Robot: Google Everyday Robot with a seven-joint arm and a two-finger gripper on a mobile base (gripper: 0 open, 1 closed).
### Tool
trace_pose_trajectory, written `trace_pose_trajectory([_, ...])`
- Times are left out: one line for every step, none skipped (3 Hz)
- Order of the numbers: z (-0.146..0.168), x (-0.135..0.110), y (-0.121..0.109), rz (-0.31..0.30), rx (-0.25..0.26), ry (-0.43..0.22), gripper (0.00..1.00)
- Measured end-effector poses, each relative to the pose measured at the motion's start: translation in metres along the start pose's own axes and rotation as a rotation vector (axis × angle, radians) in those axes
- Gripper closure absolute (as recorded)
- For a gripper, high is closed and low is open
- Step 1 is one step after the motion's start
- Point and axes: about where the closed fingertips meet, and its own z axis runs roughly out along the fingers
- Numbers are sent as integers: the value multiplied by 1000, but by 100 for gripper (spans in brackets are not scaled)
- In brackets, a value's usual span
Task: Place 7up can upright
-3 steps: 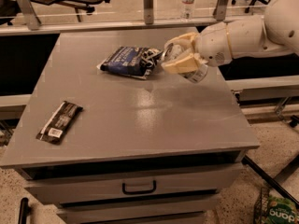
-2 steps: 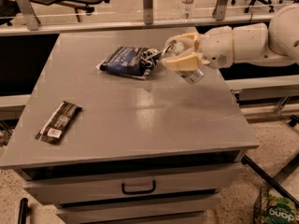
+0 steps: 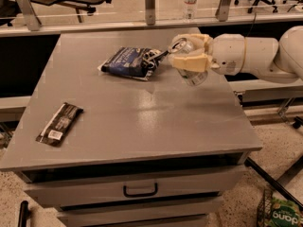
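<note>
Over the back right part of the flat grey table (image 3: 142, 122), up in the air, just beside the crinkly dark blue snack bag (image 3: 130, 63): hardly moved from a second ago. Same spot for the gripper (image 3: 185, 52), with beige fingers (image 3: 190, 60) squeezed tight on the 7up can (image 3: 197, 76). Still tilted, with the shiny round metal end pointing up and left. Lower and flatter now for the smooth white arm (image 3: 246, 56). Same place as before for the flat dark wrapper (image 3: 59, 123), near the left edge.
</note>
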Motion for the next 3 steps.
trace_pose_trajectory([-5,2,2,28,7,-69,100])
trace_pose_trajectory([-13,14,7,63,27,-95,100])
trace_pose_trajectory([-19,26,12,93,36,-102,100])
